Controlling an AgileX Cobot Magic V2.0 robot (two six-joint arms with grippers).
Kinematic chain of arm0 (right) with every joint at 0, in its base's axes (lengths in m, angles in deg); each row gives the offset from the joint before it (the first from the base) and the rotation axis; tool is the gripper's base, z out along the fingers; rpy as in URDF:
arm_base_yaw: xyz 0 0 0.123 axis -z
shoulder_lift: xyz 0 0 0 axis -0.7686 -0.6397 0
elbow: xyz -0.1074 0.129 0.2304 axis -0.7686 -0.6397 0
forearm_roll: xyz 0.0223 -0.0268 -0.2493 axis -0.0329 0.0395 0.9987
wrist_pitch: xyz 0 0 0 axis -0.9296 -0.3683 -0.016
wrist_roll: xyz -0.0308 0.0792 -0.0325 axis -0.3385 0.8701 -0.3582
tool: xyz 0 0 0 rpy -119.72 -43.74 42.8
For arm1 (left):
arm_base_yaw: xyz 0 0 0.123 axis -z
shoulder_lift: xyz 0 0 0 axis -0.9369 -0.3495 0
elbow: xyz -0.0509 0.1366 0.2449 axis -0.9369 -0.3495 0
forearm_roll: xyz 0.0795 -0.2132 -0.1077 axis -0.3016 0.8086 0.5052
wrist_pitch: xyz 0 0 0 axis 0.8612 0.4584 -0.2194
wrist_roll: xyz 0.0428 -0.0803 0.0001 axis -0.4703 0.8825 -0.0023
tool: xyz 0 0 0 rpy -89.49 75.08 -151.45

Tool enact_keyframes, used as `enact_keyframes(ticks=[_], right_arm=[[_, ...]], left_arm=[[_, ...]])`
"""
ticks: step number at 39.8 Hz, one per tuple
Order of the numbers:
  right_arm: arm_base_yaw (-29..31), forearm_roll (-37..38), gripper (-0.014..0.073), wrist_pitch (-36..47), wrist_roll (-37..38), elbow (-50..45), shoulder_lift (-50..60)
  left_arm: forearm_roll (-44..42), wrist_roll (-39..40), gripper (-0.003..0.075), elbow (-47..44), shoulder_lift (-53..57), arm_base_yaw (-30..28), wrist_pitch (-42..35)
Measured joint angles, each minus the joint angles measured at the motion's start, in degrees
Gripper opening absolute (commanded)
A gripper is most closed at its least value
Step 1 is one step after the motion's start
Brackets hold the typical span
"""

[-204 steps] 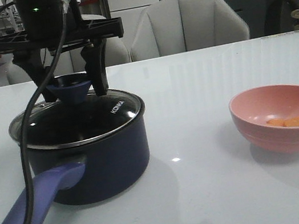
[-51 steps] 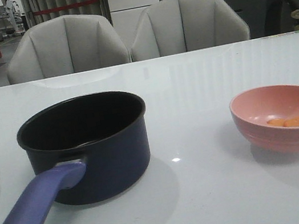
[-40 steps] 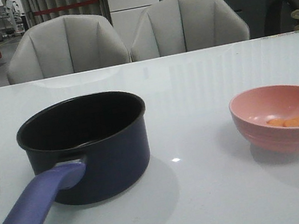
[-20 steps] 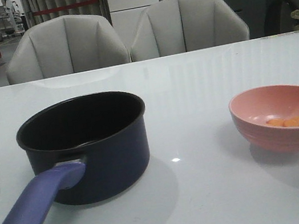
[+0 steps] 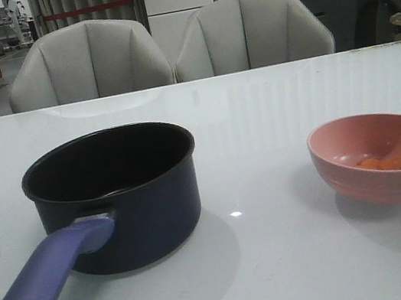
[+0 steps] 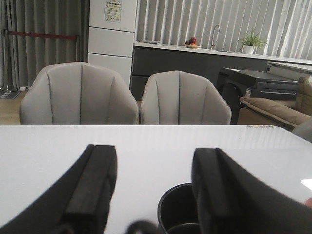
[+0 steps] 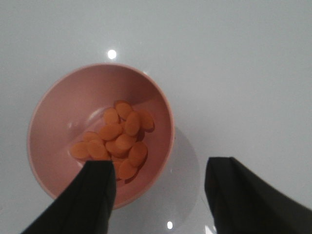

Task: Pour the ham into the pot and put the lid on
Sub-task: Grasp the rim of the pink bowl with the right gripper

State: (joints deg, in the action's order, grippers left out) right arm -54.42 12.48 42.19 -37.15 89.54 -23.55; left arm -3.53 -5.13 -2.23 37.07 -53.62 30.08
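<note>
right claw (image 7: pixel 158 195) spread wide above pink bowl (image 7: pixel 58 122) | ham slices (image 7: pixel 117 139) may spill onto desk (image 5: pixel 297 257) if grabbed crooked | left claw (image 6: pixel 153 190) spread, empty | pot (image 5: pixel 128 201) open

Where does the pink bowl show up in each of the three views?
Front view: pink bowl on the table's right side, ham inside.
Left wrist view: only a sliver at the right edge; the pot shows too.
Right wrist view: bowl seen from above, under the open right gripper.
Shared landmark: the ham slices.

Front camera low, facing chairs (image 5: pixel 166 43); right wrist overhead (close, perhaps), sharing bowl (image 7: pixel 58 117).
</note>
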Motion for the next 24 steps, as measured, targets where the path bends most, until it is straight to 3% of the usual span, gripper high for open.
enact_keyframes(ticks=[10, 20, 24], right_arm=[[0.62, 0.0, 0.0508, -6.03, 0.0, 10.28, -16.2], [0.62, 0.0, 0.0505, -6.59, -0.63, 13.89, -24.19], [0.62, 0.0, 0.0425, -6.24, -1.33, 14.26, -26.91]], left_arm=[[0.0, 0.0, 0.0393, 0.0, 0.0, 0.0, -0.02], [0.0, 0.0, 0.0394, 0.0, 0.0, 0.0, -0.12], [0.0, 0.0, 0.0394, 0.0, 0.0, 0.0, -0.12]])
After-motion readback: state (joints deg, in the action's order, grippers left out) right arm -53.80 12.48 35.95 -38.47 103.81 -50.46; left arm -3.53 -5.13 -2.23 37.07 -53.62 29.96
